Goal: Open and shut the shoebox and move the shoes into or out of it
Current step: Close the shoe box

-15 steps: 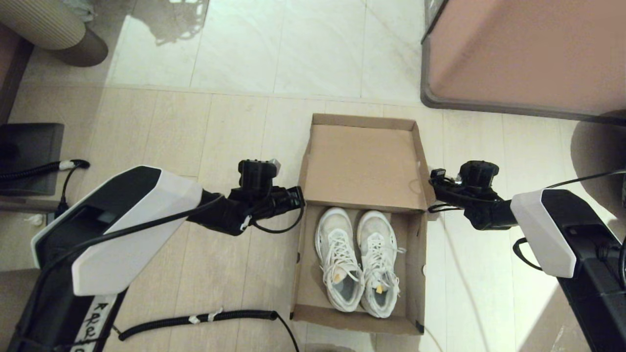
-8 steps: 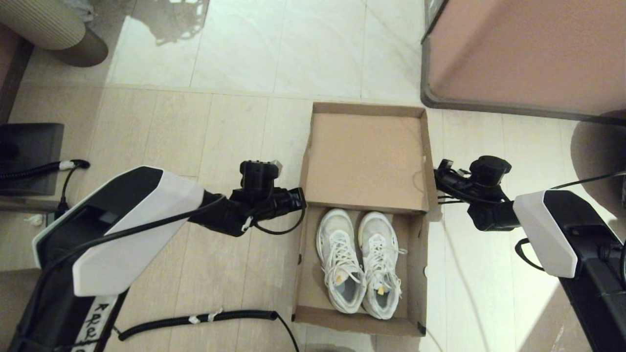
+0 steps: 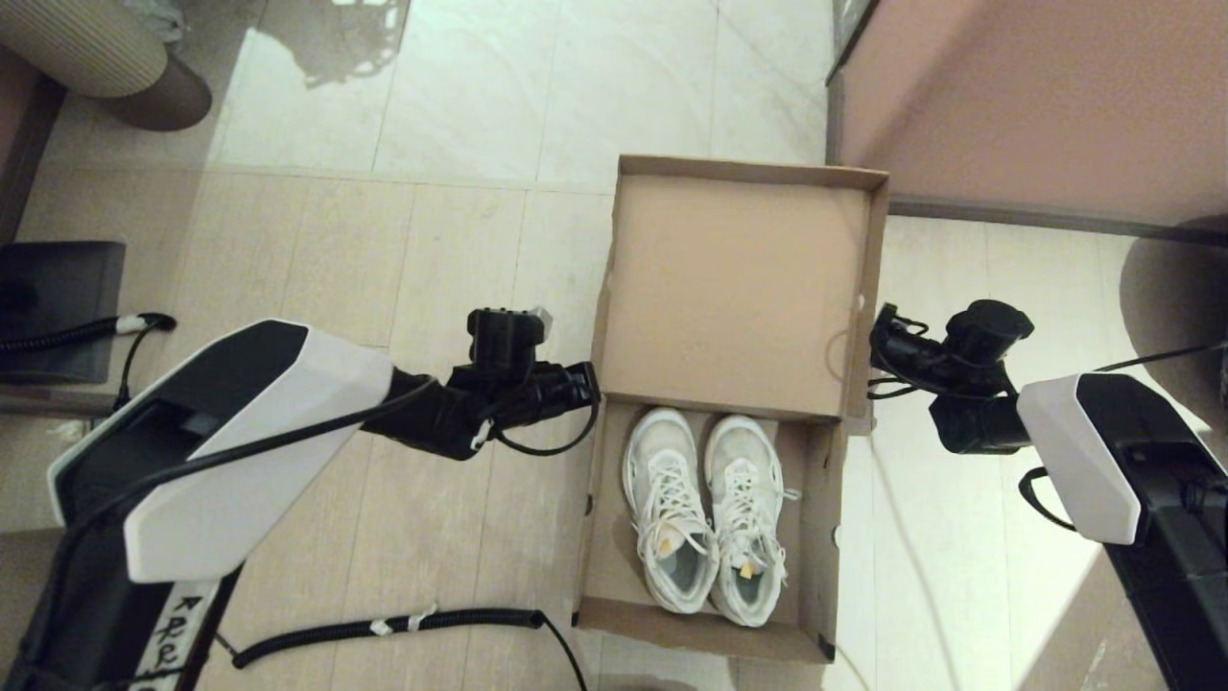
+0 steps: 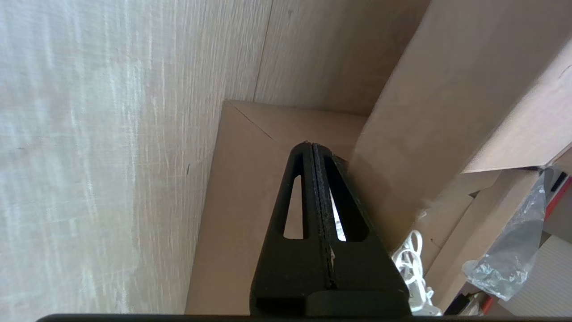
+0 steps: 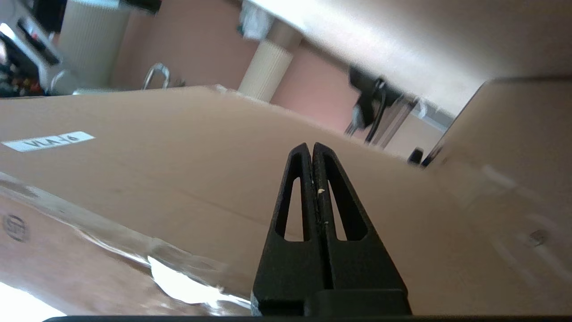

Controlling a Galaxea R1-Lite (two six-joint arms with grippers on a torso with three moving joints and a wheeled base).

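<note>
**Shoebox stands open, a gripper at each side of the raised lid**

The shoebox (image 3: 705, 629) is the landmark here – a plain brown cardboard box on the pale wood-look floor (image 3: 317, 250), its hinged lid (image 3: 729, 288) swung up on the far side so the bare inner face shows in the head view.

To the left of the shoebox, a black coiled cable (image 3: 384, 629) lies on the floor beside the box's near left corner. The left arm reaches in over it, and the left gripper (image 3: 587, 386) sits just beside the box's left wall, at the corner where the lid hinges. Its fingers (image 4: 313, 179) are pressed together with nothing between them; the left wrist view shows their tips close against the cardboard, though contact cannot be told for sure.

Inside the shoebox, the shoes (image 3: 705, 513) – a pair of chunky white lace-up sneakers – lie side by side, toes toward the hinge, filling most of the tray. White laces (image 4: 413, 268) also show in the left wrist view.

To the right of the shoebox, the right gripper (image 3: 881, 338) is at the lid's right edge. Its fingers (image 5: 311, 179) are shut tight and empty, pointing along the lid's outer face, where a small white label (image 5: 48, 141) shows.

Beyond the box's far right corner stands a pink-brown piece of furniture (image 3: 1036, 106).
</note>
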